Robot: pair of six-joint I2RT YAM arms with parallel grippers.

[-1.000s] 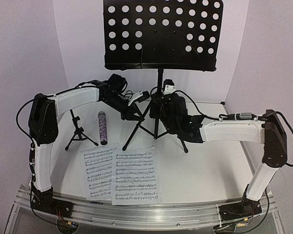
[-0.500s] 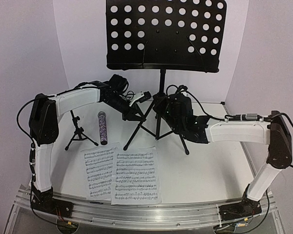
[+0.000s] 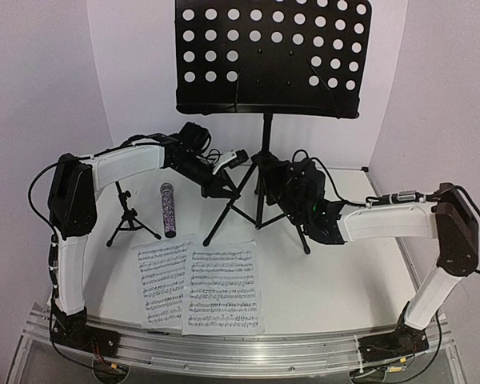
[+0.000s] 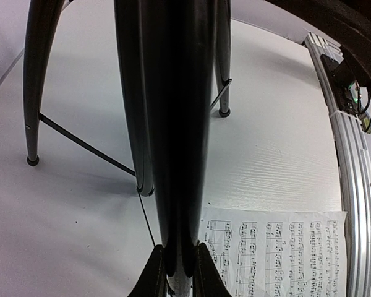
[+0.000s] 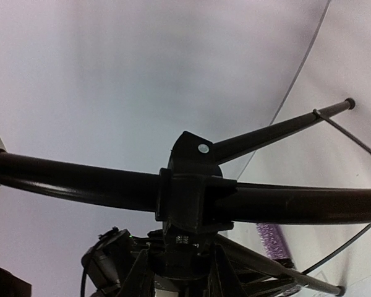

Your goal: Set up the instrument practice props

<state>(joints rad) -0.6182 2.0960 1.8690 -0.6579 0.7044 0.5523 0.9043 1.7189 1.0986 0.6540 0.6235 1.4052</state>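
Observation:
The black music stand (image 3: 272,56) stands upright at the back centre, its perforated desk high on the pole. My left gripper (image 3: 226,182) is shut on the front-left tripod leg (image 4: 173,124); in the left wrist view the gripper (image 4: 176,265) has its jaws pressed against the tube. My right gripper (image 3: 276,180) is shut on the stand's leg hub (image 5: 188,198); in the right wrist view the gripper (image 5: 180,269) flanks it. Two music sheets (image 3: 162,284) (image 3: 222,290) lie flat at the front. The glittery microphone (image 3: 168,210) lies beside the small mic stand (image 3: 128,218).
An aluminium rail (image 3: 224,352) runs along the near edge with both arm bases on it. White walls enclose the table at the back and on both sides. The stand's tripod legs (image 3: 300,232) spread across the middle of the table.
The music stand has shifted slightly right and stands straighter. My right gripper has turned in place while still at the hub. The left arm has hardly moved.

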